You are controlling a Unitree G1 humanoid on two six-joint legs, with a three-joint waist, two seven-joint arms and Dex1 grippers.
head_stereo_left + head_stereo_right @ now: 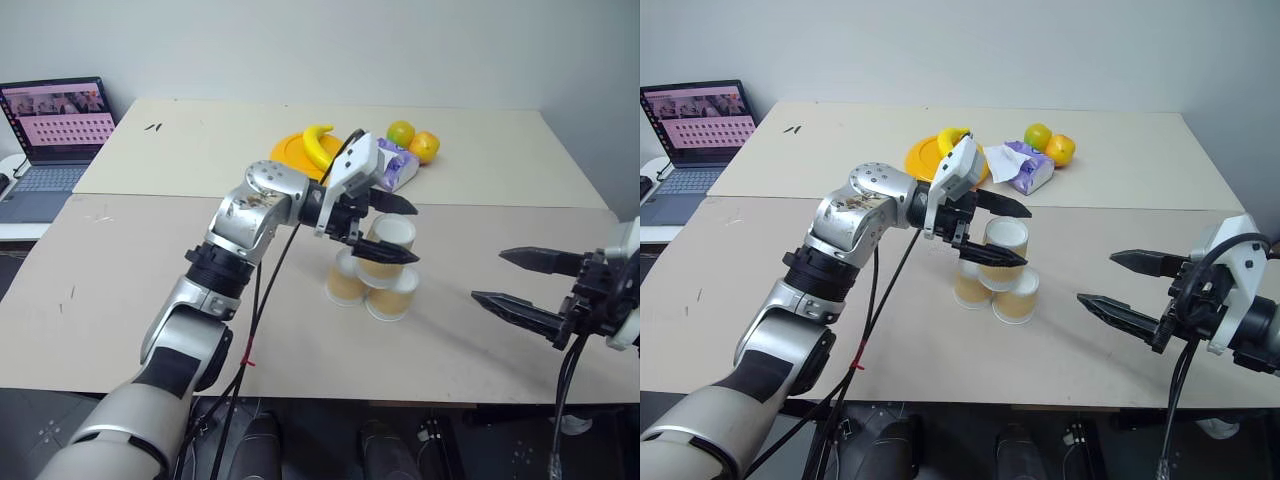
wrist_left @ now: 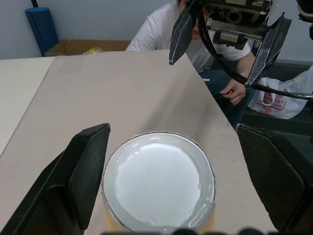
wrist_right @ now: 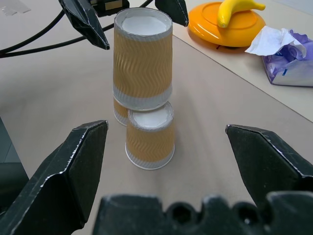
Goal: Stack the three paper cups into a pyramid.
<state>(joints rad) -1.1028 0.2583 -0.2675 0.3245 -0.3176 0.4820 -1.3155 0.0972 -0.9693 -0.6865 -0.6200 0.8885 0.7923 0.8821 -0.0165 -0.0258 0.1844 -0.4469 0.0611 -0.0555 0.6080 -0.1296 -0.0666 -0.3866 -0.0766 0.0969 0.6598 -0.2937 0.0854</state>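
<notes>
Right wrist view: three paper cups (image 3: 143,58), stacked.

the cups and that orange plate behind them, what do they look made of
The three paper cups look like paper: matte tan sleeves embossed with wavy ridges, plain white rims and bases. The orange plate under the banana looks like plastic, judging by its smooth, slightly glossy, even colour, though glazed ceramic can't be ruled out.

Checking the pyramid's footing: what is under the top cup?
The top cup sits upside down on two upside-down cups: the near one in full view, the far one mostly hidden behind it. Its rim can be seen resting on the near cup's base.
</notes>
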